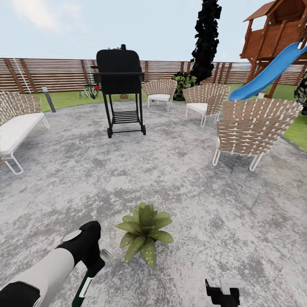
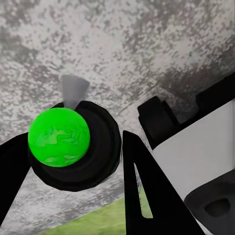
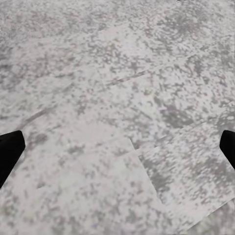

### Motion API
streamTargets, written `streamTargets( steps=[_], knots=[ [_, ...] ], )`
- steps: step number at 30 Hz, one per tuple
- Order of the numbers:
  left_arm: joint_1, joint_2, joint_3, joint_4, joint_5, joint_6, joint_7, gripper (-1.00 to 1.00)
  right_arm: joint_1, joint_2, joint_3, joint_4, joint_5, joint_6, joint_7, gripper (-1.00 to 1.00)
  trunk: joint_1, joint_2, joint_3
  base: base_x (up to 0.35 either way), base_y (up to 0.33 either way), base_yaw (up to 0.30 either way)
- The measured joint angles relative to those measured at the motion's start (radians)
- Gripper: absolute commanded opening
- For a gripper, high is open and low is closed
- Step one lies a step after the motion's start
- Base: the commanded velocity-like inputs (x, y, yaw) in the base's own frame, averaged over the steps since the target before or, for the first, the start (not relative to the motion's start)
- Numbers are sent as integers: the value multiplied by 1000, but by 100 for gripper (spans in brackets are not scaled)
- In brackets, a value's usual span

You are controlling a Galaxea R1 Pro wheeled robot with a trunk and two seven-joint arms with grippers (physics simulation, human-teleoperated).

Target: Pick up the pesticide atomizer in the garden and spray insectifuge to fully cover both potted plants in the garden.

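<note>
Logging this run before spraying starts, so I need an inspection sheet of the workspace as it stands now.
Surface: grey mottled patio.
Job's things: potted plant on the paving in front of the robot; pesticide atomizer, green-capped, in the left end effector.
Clutter: black grill; wicker chairs; white-cushioned bench.
End effectors: left shut on the atomizer; right end effector open above bare paving.
Cables: nothing seen.
Surroundings: slat fence, blue slide, lawn.
</note>
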Motion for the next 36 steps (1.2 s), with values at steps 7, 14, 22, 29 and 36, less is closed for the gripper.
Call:
streamTargets(
  steps=[7, 14, 22, 29, 36],
  knots=[
    [0, -7, -6, -3, -1, -2, 1, -100, 0, 0, -1, 0, -1, 0, -4, 100, 0, 0, 0, 20, 40, -51],
    [-23, -9, -7, -4, -1, -3, -7, -100, 0, 0, -1, 0, -1, 0, -4, 100, 0, 0, 0, 0, 1, -281],
    [-69, -8, -8, -3, 0, -2, -12, -100, 0, -1, -1, 0, -1, -2, -3, 100, 0, 0, 0, 65, 0, -70],
    [-54, -39, -11, 14, 4, -5, -11, -100, 0, -2, -3, -1, -1, -1, -4, 100, 0, 0, 0, 163, 0, -1],
    [-54, -36, -13, 16, 1, -8, -14, -100, 0, -2, -1, 0, -1, -1, -5, 100, 0, 0, 0, -1, 3, -216]
  ],
)
